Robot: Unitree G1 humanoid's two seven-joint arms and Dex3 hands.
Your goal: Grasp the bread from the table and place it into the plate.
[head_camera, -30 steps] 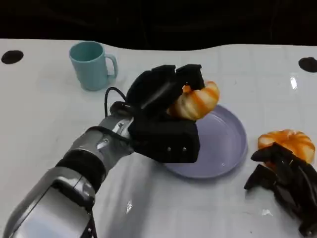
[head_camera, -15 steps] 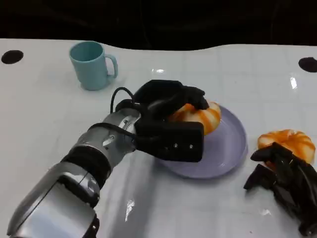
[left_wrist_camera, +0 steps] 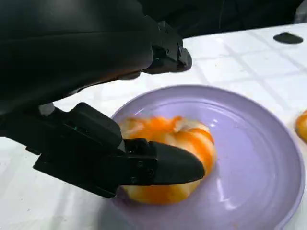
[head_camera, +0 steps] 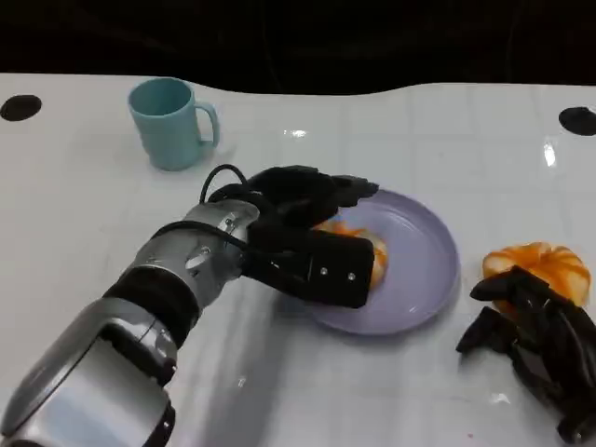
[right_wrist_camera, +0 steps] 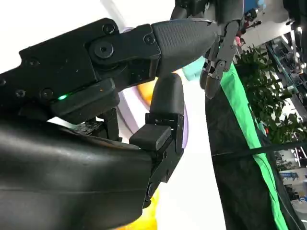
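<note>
Orange-and-cream striped bread (left_wrist_camera: 168, 163), lilac plate (head_camera: 424, 279), teal mug (head_camera: 169, 121), black hands, white table (head_camera: 84, 214)

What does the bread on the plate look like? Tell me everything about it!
The bread is a round, puffy bun, golden yellow with orange-brown stripes curving over its top, and it looks soft and shiny. It lies flat inside the purple plate, on the side nearer the robot's left hand. That hand's black fingers are around it, one low in front and others above. They are not squeezing it but just letting go.
</note>
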